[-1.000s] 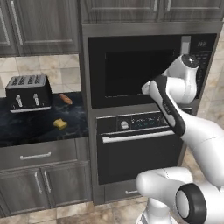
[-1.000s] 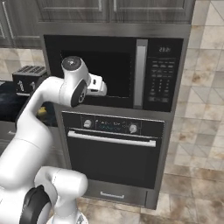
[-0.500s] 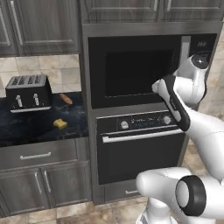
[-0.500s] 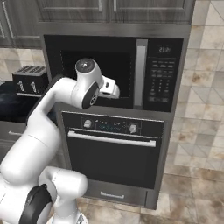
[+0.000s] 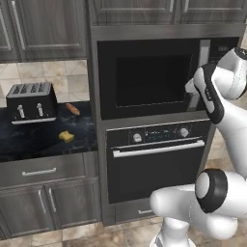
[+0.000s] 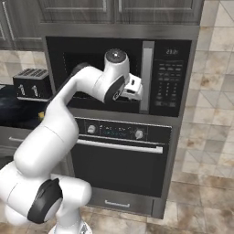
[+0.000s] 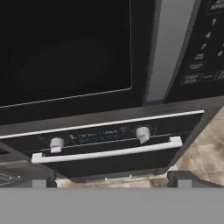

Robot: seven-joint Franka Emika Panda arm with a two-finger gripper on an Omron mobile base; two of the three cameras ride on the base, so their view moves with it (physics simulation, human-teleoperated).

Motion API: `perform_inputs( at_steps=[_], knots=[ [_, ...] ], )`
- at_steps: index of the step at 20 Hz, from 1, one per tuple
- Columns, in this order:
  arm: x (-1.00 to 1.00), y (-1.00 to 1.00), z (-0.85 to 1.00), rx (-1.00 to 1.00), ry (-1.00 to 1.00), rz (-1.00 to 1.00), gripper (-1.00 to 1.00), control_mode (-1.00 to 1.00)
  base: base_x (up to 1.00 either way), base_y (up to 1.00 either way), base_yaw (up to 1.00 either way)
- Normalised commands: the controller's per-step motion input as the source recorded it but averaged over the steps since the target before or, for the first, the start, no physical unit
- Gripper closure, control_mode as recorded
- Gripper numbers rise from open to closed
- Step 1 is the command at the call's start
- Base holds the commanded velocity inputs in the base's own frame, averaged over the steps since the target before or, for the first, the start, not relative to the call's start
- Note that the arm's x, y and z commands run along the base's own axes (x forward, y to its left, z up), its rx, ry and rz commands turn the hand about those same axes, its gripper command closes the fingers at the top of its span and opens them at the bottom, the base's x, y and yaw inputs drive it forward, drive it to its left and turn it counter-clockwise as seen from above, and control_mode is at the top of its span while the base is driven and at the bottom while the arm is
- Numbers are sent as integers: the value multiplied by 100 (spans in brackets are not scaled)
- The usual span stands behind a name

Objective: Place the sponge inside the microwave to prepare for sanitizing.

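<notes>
From the left base view, the sponge (image 5: 66, 137) lies on the dark desk (image 5: 29, 142), in front of the toaster (image 5: 33, 102) and well apart from the microwave (image 5: 154, 77), whose door is shut. A reddish sausage-shaped item (image 5: 73, 109) sits farther back, beside the toaster. I'd judge the sponge light and soft, likely to squash under pressure, so it wants a gentle pinch across two opposite sides near its middle. The arm reaches up on the right, its wrist close to the microwave's grey handle (image 5: 203, 72), with the claw itself hidden behind the arm.

From the right base view, the claw (image 6: 135, 88) sits in front of the dark glass, just beside the vertical handle on its left. It carries nothing that I can see, but the fingers are too small and too side-on here to say how far apart they stand.

From the hand view, the two dark fingertips (image 7: 41, 179) rise near the opposite bottom corners, set wide apart with nothing between them, so the claw is spread and empty. Ahead are the microwave's glass, its handle, the keypad (image 7: 202, 48), and below them the oven (image 7: 109, 151) with two knobs and a horizontal bar.
</notes>
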Motion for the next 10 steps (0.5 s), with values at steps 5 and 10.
perform_inputs(
  at_steps=[5,10],
  knots=[
    [9,-56,3,3,-4,0,-100,-100,0,0,0],
    [27,-34,1,0,-4,0,-100,-100,0,0,0]
  ],
)
